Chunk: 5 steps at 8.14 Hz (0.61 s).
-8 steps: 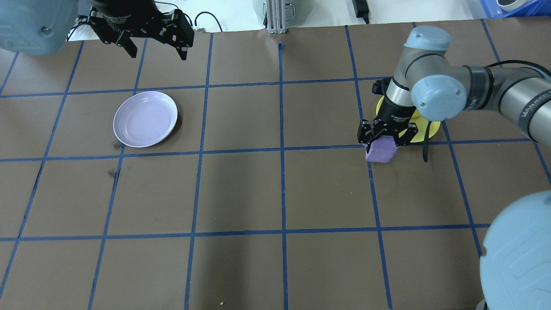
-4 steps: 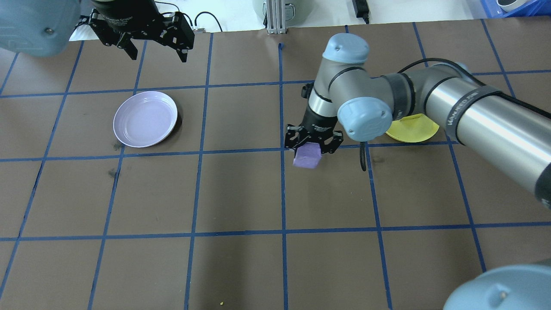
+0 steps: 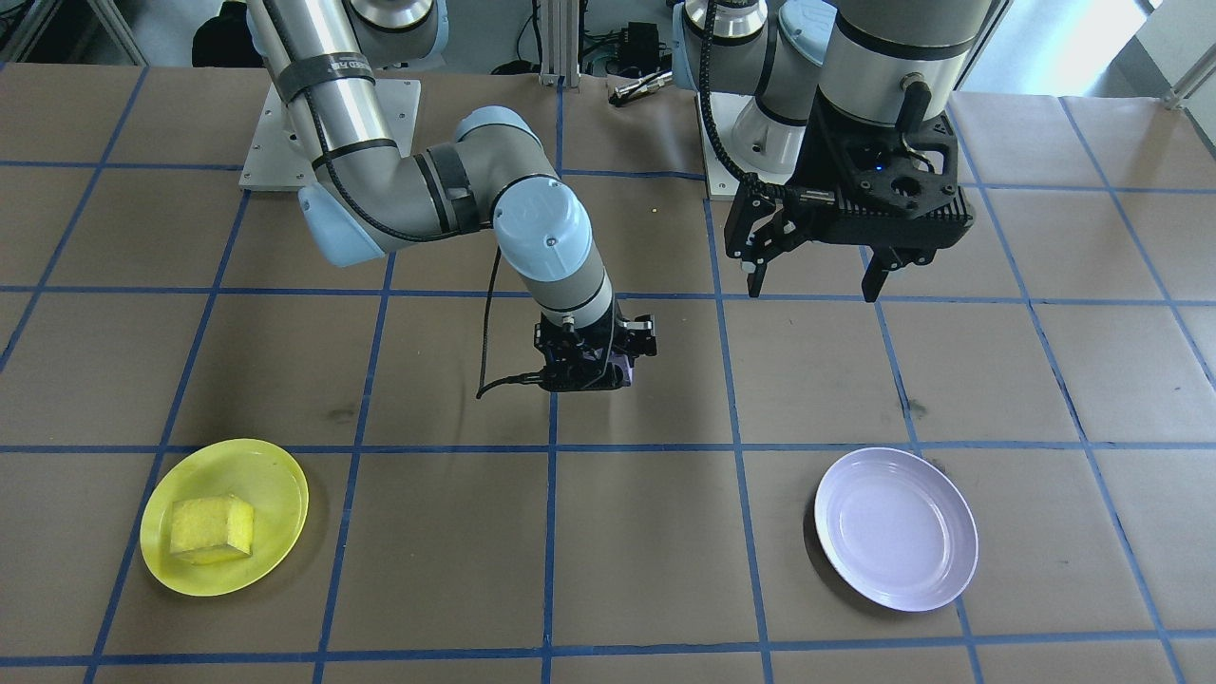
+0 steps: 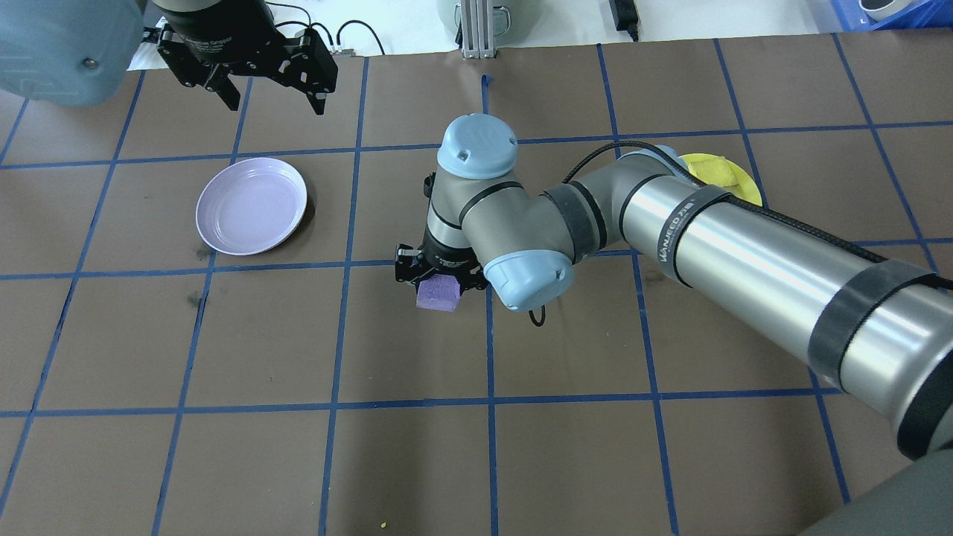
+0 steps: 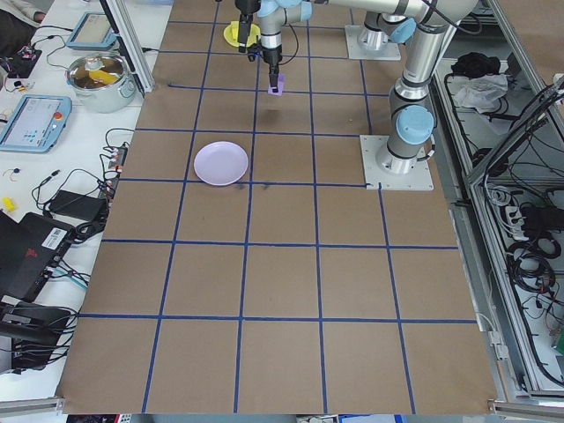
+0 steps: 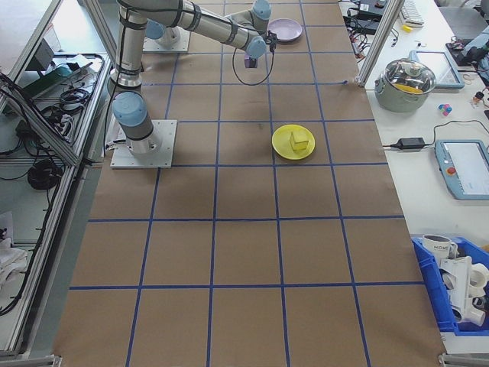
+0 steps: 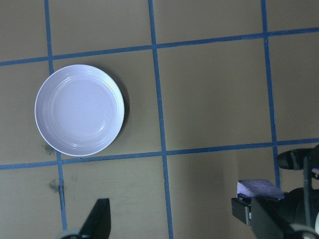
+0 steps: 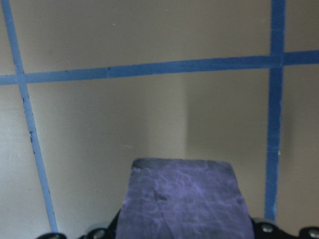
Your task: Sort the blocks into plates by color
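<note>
The purple block (image 4: 438, 292) is a cube with no clear long axis; it hangs level above the table's (image 4: 521, 461) middle, pinched between the fingers of the right gripper (image 4: 439, 277). The lavender plate (image 4: 252, 205) lies well apart from it, with only bare table between them. The yellow block (image 3: 212, 527) sits in the yellow plate (image 3: 275, 475). The left gripper (image 4: 269, 95) hovers beyond the lavender plate, fingers spread and holding nothing

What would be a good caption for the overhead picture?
Right gripper carries the purple block toward the empty lavender plate; the left gripper waits open.
</note>
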### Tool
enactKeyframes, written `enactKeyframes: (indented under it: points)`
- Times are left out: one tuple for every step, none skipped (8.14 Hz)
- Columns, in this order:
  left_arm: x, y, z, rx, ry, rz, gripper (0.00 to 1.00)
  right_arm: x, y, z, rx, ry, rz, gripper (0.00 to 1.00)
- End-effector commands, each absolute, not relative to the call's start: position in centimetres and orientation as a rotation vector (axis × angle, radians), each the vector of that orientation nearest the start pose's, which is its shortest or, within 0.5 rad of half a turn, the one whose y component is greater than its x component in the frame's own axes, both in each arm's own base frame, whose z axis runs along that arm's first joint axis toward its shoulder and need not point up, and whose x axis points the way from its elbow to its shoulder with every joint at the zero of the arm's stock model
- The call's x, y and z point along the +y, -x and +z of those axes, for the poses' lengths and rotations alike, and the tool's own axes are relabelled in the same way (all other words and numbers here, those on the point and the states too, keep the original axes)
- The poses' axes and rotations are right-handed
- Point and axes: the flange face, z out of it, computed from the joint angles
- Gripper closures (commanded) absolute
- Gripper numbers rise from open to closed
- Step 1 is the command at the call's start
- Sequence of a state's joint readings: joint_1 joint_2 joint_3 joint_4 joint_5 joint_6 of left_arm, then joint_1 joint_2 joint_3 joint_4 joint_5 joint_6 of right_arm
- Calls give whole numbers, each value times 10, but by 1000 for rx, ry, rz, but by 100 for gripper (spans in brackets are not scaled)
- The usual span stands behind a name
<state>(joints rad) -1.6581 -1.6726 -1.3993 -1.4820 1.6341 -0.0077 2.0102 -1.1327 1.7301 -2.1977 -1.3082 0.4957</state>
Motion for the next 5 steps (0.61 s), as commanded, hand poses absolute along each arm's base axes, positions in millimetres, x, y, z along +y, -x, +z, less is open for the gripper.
enactKeyframes:
  points:
    - [-536, 174, 530, 3074, -115, -255, 0, -481, -406, 226, 2921, -92, 121, 0]
    - [-536, 174, 530, 3073, -108, -253, 0, -486, -395, 231, 2928, -96, 122, 0]
    - [-537, 174, 528, 3072, -112, -243, 0, -495, -377, 240, 2946, -73, 91, 0]
    - [-536, 174, 529, 3073, -112, -246, 0, -506, -352, 255, 2950, -116, 99, 0]
    - [-535, 175, 529, 3073, -113, -246, 0, -515, -316, 271, 2959, -75, 133, 0]
